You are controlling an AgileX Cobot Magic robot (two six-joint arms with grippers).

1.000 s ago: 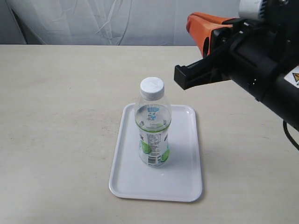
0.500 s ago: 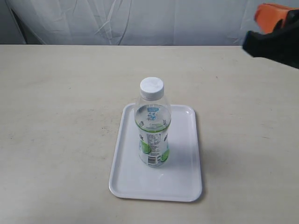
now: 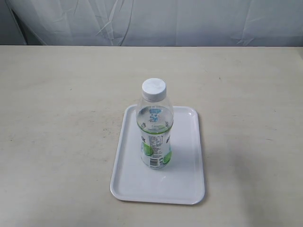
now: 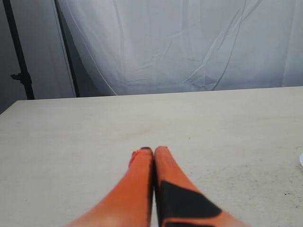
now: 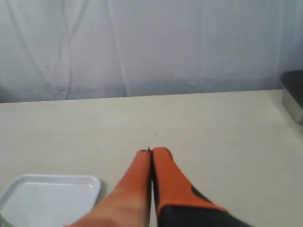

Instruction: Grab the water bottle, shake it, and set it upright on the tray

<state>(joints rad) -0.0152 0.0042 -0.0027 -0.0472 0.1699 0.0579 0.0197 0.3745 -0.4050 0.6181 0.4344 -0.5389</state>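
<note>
The water bottle (image 3: 154, 127), clear with a white cap and a lime label, stands upright near the middle of the white tray (image 3: 184, 182) in the exterior view. Neither arm shows in that view. In the left wrist view my left gripper (image 4: 152, 150) is shut, its orange fingers pressed together with nothing between them, above bare table. My right gripper (image 5: 150, 151) is likewise shut and empty, with a corner of the tray (image 5: 47, 198) showing beside it. The bottle is out of the left wrist view, and only a sliver of it shows at the lower left edge of the right one.
The beige table (image 3: 57, 118) spreads all round the tray, backed by a white cloth curtain (image 3: 156, 21). A dark stand pole (image 4: 16, 52) rises past the table's far edge, and a grey metal box (image 5: 293, 94) sits at one table edge.
The right arm, which hung above and right of the bottle a second ago, has drawn away to the right and left the exterior view. Bottle and tray have not moved.
</note>
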